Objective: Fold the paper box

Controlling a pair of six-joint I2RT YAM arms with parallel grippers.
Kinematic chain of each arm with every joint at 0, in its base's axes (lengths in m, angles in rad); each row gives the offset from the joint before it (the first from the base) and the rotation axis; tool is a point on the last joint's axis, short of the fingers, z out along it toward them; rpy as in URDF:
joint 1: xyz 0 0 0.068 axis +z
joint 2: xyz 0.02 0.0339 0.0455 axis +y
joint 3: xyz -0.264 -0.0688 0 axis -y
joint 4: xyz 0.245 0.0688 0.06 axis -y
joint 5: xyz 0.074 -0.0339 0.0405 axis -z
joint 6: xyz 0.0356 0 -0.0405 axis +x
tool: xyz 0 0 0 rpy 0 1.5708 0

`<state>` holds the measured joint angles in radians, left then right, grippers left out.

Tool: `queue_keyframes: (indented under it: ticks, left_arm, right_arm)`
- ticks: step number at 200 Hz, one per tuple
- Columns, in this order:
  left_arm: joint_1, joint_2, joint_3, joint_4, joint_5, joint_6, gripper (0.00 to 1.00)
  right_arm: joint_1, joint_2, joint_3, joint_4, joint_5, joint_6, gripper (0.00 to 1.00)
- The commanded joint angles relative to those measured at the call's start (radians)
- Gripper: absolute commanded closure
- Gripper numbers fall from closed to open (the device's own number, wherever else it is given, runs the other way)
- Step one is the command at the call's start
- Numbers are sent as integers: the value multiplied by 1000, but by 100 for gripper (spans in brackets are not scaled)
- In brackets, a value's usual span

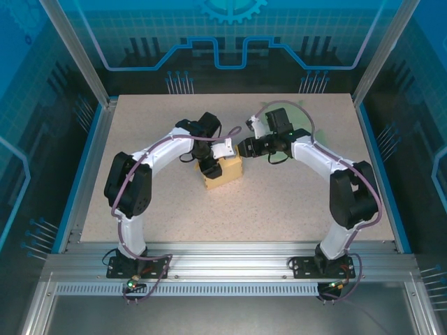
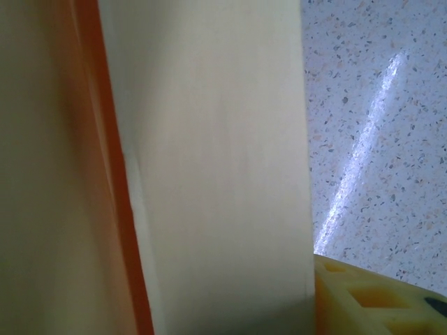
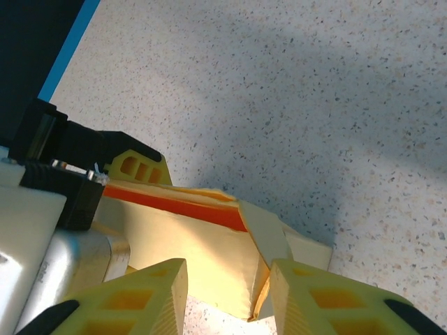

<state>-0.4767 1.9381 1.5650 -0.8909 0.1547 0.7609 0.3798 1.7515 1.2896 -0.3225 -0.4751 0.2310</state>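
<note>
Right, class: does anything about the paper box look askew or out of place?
On the paper box, one flap at a corner stands slanted rather than flat, leaving an orange inner edge showing. Nothing looks torn.

Pale yellow, orange-edged paper box [image 1: 223, 174], partly folded, at mid table [image 1: 293, 202].

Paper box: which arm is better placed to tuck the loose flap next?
Right, probably. The right gripper faces the box with open fingers lined up on the raised flap. The left gripper sits against the box's opposite side, seemingly steadying it.
</note>
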Motion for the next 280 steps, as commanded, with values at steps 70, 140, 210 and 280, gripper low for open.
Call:
queue_keyframes:
  ticks: [70, 140, 210, 280]
  left_arm:
    - [3, -67, -65, 40, -3, 41, 43]
    - [2, -70, -66, 52, -6, 118, 43]
    - [-2, -88, -84, 96, -7, 182, 43]
    - [-1, -56, -59, 87, -6, 144, 44]
  right_arm:
    - [17, 38, 83, -55, 78, -45, 59]
    - [19, 8, 68, -105, 93, -172, 49]
    - [21, -3, 44, -104, 81, -182, 61]
    - [30, -17, 7, -89, 96, -134, 73]
